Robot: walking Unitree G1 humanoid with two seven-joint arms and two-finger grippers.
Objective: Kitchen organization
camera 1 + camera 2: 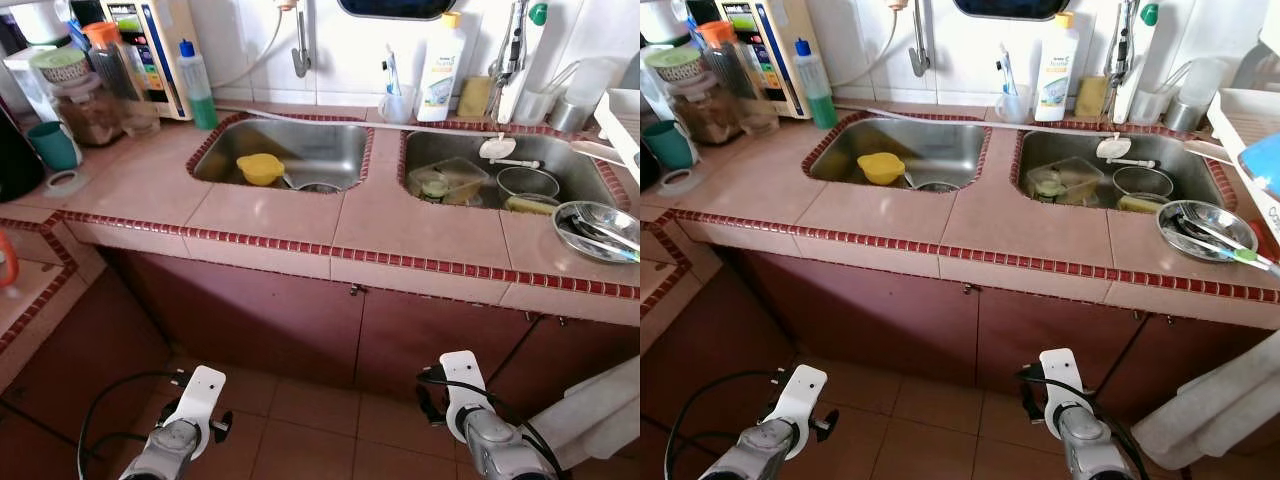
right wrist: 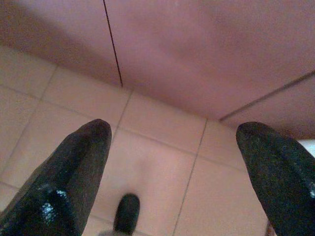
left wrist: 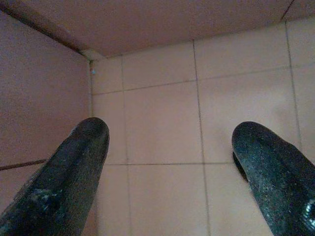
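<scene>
A pink tiled counter (image 1: 420, 235) holds a double steel sink. The left basin (image 1: 325, 135) contains a yellow bowl (image 1: 260, 168). In the right basin (image 1: 445, 145) lie a clear plastic container (image 1: 450, 180), a round strainer (image 1: 527, 183) and a yellow sponge (image 1: 528, 205). A steel bowl (image 1: 597, 230) with utensils sits on the counter at the right. Both arms hang low before the cabinet doors, left arm (image 1: 185, 430) and right arm (image 1: 470, 410). My left gripper (image 3: 170, 137) is open over floor tiles. My right gripper (image 2: 172, 137) is open near the cabinet base.
Along the back wall stand a dish soap bottle (image 1: 441, 68), a cup with a toothbrush (image 1: 397, 103), a green bottle (image 1: 198, 85), jars (image 1: 85, 95) and a teal mug (image 1: 53, 145). A white rack (image 1: 625, 120) is at the far right. A side counter (image 1: 25, 290) juts out left.
</scene>
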